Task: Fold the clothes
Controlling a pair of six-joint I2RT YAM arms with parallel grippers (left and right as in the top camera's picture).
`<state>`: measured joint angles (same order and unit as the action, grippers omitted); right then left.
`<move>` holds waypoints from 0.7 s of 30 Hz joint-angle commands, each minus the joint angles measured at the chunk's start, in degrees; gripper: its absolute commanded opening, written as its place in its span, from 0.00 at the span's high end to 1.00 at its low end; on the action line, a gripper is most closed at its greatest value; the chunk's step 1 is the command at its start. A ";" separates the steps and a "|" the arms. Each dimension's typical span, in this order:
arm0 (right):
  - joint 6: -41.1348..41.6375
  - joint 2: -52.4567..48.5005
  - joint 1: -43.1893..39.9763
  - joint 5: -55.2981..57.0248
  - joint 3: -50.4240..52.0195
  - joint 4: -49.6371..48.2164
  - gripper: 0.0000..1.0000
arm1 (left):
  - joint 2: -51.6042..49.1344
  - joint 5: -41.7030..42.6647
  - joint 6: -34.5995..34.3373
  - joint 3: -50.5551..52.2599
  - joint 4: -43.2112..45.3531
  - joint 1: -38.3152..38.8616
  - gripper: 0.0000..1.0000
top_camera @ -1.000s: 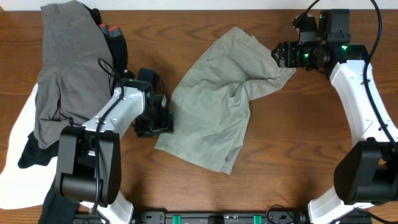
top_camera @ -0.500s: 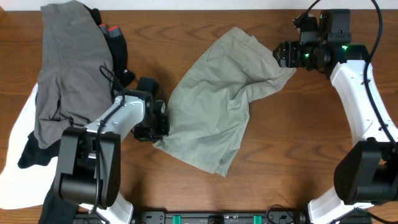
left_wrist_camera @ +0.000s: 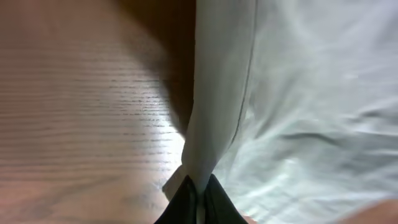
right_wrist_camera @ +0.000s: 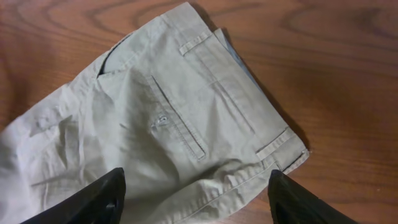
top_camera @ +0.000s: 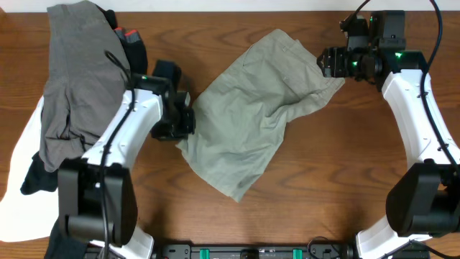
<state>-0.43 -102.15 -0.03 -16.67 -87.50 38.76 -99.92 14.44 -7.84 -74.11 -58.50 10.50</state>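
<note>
The khaki-tan shorts [top_camera: 259, 122] lie crumpled across the middle of the wooden table, waistband toward the back right. My left gripper [top_camera: 183, 122] is shut on the left edge of a leg. The left wrist view shows a pinched fold of that cloth [left_wrist_camera: 211, 112] rising from between the black fingertips of the left gripper [left_wrist_camera: 200, 185]. My right gripper [top_camera: 327, 63] hovers over the waistband corner. Its jaws stand open, wide apart, above the back pocket and belt loops of the shorts [right_wrist_camera: 161, 124]. Nothing sits between the fingers of the right gripper [right_wrist_camera: 196, 180].
A heap of other garments fills the left side: grey cloth [top_camera: 72, 79] on top, black pieces [top_camera: 36, 176] and white fabric [top_camera: 18, 205] beneath. A small red item [top_camera: 130, 34] pokes out at the back. Bare wood [top_camera: 345, 173] lies right of the shorts.
My left gripper closed on the edge of the shorts' leg and moved toward the back, dragging the lower leg left and up. The right arm has stayed still.
</note>
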 commanded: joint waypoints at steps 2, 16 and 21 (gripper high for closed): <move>1.18 -0.20 0.44 1.49 -1.20 -1.86 0.33 | 3.50 -0.20 0.33 -2.80 -2.99 -0.20 0.94; 2.36 -2.99 3.54 1.70 -1.22 -11.15 0.41 | 14.01 -2.91 -0.39 -4.57 -9.44 -0.13 0.86; 2.36 -2.99 4.61 1.86 -1.22 -10.91 0.42 | 14.03 -2.97 -0.35 -4.20 -9.29 -0.13 0.94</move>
<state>1.10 -105.03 3.88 -15.33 -87.61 27.81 -85.60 11.99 -7.88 -77.52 -67.64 10.50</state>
